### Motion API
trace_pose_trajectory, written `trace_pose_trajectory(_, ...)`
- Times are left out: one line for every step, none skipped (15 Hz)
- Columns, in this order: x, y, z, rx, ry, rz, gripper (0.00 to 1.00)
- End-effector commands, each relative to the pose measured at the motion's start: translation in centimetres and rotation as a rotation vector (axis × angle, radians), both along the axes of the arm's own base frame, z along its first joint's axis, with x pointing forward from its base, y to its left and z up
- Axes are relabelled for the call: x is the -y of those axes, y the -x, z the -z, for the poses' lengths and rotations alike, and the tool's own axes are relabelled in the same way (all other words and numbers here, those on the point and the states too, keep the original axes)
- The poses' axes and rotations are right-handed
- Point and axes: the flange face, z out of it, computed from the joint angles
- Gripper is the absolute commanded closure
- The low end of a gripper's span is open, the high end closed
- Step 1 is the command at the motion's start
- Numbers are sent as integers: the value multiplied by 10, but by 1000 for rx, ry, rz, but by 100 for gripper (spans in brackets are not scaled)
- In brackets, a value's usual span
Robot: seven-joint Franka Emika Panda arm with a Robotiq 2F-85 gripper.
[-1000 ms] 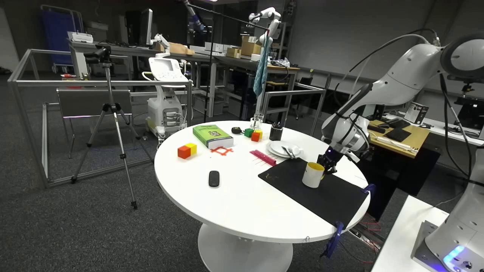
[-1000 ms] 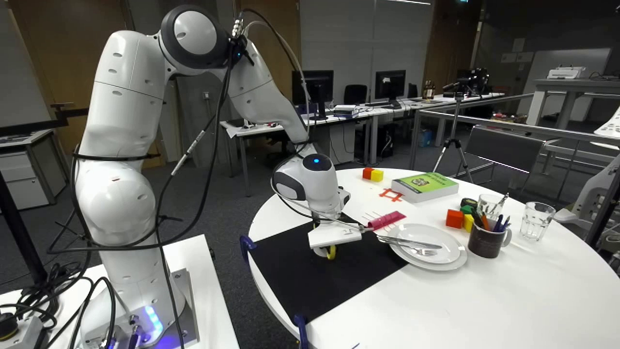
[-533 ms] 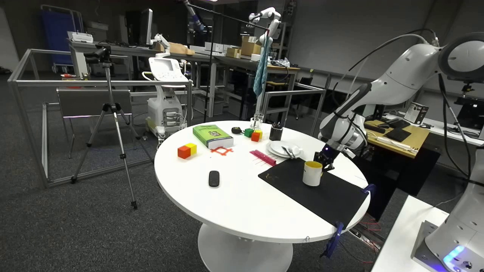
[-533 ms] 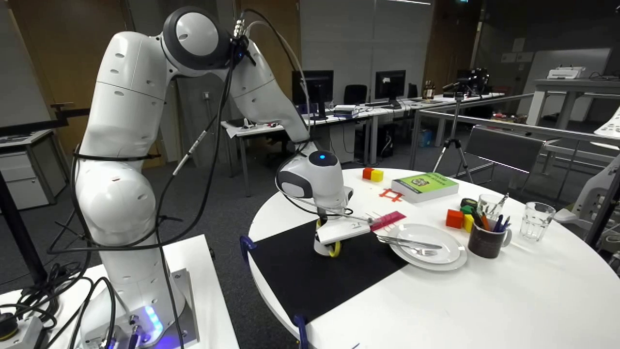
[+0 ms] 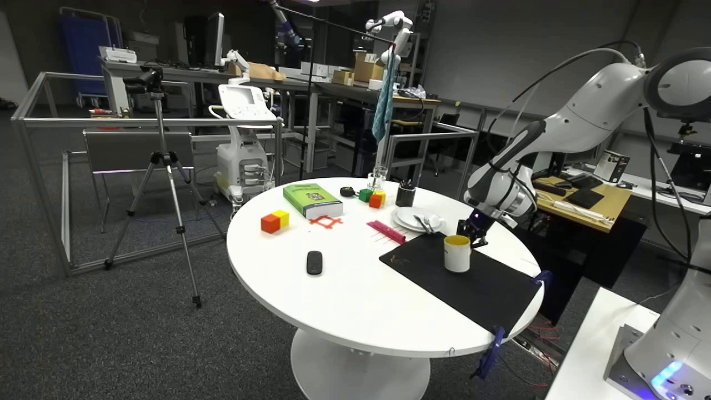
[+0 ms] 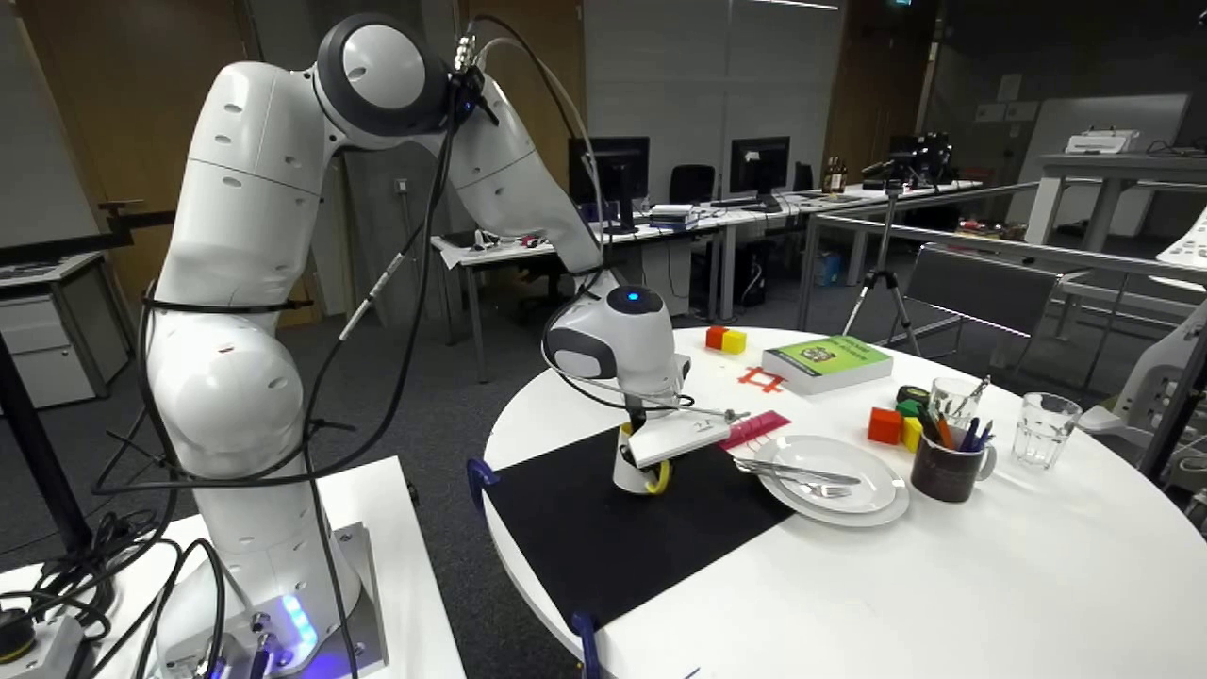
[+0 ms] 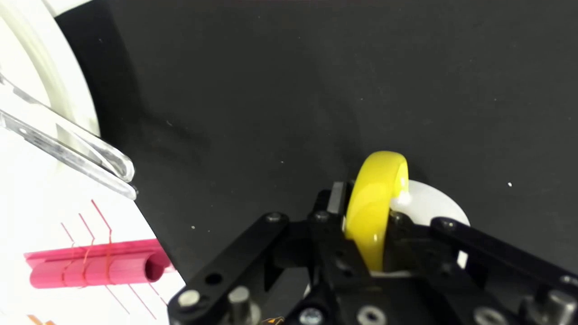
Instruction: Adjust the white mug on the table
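The bench (image 5: 333,300) is round and white-topped. The robot arm (image 6: 245,170) extends over it, bent down above a black mat (image 5: 494,300) laid at the bench's edge. A green book (image 5: 310,198) lies well apart from the mat; stacked plates (image 6: 882,509) sit at the mat's border. The gripper (image 7: 368,211) grips the yellow handle (image 7: 377,180) of the white mug (image 5: 457,258) — its fingers (image 7: 335,198) stand on either side of that handle in the wrist view. The mug is over the mat and looks upright in an exterior view; whether its base touches the mat cannot be told. A pink roll (image 7: 90,273) lies just beside the mat. A knife (image 6: 797,471) and a fork (image 6: 825,490) rest on the plates — their ends project past the rim. A red block (image 5: 270,224) and a yellow block (image 5: 284,219) sit touching, near the book.
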Motion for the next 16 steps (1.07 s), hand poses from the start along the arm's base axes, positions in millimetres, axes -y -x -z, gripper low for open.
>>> trace_pose_trajectory(-4,-2,-8,11,-10,-35,98)
trace_pose_trajectory(-4,-1,-8,9,-10,-40,98)
trace_pose_trajectory(-5,0,-8,11,-9,-49,98)
trace_pose_trajectory(-6,0,-8,14,-7,-62,98)
trace_pose_trajectory(-7,1,-9,14,-7,-80,98)
trace_pose_trajectory(-8,1,-10,21,-3,-98,98)
trace_pose_trajectory(-9,1,-11,28,0,-120,98)
trace_pose_trajectory(-10,1,-11,36,1,-145,98)
trace_pose_trajectory(-11,0,-11,41,2,-165,98)
trace_pose_trajectory(-12,0,-11,46,4,-185,98)
trace_pose_trajectory(-13,0,-11,47,5,-203,98)
trace_pose_trajectory(-14,1,-10,47,5,-218,98)
trace_pose_trajectory(-15,2,-9,48,5,-232,98)
trace_pose_trajectory(-15,2,-9,49,7,-243,98)
trace_pose_trajectory(-15,3,-8,47,8,-253,85)
trace_pose_trajectory(-14,3,-8,44,11,-261,64)
